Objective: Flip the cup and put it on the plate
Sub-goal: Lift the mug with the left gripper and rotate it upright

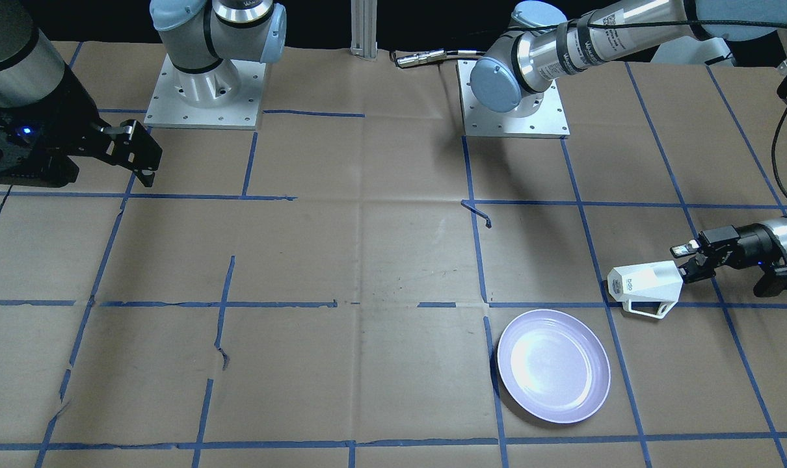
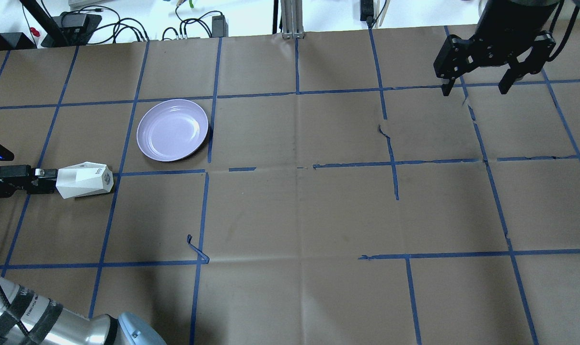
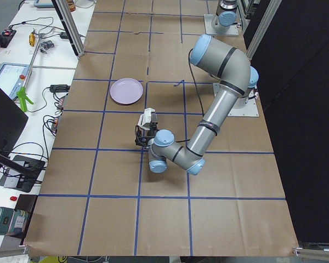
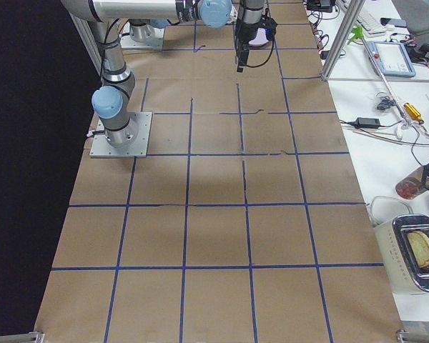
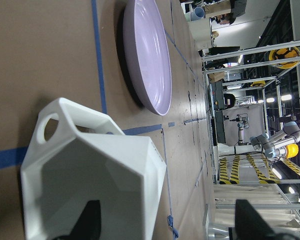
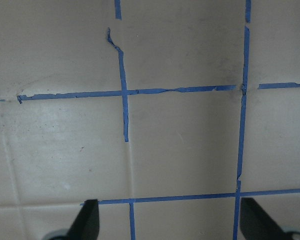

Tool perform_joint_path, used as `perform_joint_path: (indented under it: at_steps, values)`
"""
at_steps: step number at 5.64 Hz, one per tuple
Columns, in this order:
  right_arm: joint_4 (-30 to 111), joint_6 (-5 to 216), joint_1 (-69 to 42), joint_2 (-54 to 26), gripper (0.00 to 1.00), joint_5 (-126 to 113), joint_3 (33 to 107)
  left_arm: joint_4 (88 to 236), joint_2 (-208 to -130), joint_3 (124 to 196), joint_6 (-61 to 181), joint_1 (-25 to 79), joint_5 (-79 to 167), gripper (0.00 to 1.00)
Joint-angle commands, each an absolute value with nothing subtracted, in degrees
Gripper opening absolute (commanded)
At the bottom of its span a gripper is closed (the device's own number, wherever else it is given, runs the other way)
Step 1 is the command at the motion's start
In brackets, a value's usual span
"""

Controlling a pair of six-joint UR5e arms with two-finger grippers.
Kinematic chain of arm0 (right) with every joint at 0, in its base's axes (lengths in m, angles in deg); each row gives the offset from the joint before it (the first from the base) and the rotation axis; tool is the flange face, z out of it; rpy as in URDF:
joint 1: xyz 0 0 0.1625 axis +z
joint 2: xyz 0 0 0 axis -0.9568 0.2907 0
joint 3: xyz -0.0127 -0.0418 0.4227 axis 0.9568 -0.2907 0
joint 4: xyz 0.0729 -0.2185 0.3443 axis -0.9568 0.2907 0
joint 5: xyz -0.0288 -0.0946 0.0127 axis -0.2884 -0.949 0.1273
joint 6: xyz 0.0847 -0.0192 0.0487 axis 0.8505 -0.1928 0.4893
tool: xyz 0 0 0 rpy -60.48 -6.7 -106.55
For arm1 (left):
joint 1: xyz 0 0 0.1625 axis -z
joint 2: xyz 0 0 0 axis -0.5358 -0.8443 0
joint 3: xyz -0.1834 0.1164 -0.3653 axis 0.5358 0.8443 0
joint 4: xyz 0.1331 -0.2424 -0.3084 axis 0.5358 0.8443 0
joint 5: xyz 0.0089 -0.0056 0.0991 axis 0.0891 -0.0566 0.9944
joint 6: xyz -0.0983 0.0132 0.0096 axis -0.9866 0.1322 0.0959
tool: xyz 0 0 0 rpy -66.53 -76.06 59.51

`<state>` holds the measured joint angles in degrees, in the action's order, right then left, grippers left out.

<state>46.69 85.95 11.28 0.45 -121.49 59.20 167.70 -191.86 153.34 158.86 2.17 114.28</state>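
The white faceted cup (image 1: 646, 284) lies on its side on the paper, handle down and mouth toward my left gripper (image 1: 687, 260). It also shows in the overhead view (image 2: 85, 180) and the left wrist view (image 5: 90, 180). In the wrist view the left jaws stand wide apart. One finger (image 5: 87, 222) is at the cup's mouth and the other (image 5: 247, 217) is well clear of its wall. The lavender plate (image 1: 553, 366) lies flat beside the cup, a short gap away, and is empty. My right gripper (image 1: 143, 153) is open and empty, held high at the far side.
Brown paper with a blue tape grid covers the table (image 2: 295, 206). A loose curl of tape (image 2: 196, 249) sticks up near the middle. The two arm bases (image 1: 205, 91) stand at the robot's edge. Cables and gear (image 2: 127, 24) lie past the far edge.
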Motion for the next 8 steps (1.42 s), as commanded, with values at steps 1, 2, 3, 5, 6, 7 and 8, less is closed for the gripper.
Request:
perform_joint_path:
  at_steps: [1,2,3,5,6,7,8]
  values:
    - [46.69,85.95,11.28,0.45,1.00,-121.49,59.20,167.69,-191.90,153.34,161.20,2.23,114.66,0.39]
    - [46.69,85.95,11.28,0.45,1.00,-121.49,59.20,167.69,-191.90,153.34,161.21,2.23,114.75,0.12]
    - [46.69,85.95,11.28,0.45,1.00,-121.49,59.20,167.69,-191.90,153.34,161.30,2.23,114.14,0.02]
    - [46.69,85.95,11.28,0.45,1.00,-121.49,59.20,167.69,-191.46,153.26,161.22,2.32,112.38,0.01]
    - [46.69,85.95,11.28,0.45,1.00,-121.49,59.20,170.48,-189.37,153.17,160.69,2.58,111.07,0.01]
    - [46.69,85.95,11.28,0.45,1.00,-121.49,59.20,175.81,-184.04,151.78,158.25,3.28,109.75,0.01]
    - [46.69,85.95,11.28,0.45,1.00,-121.49,59.20,180.91,-178.68,150.37,153.53,3.29,109.65,0.01]
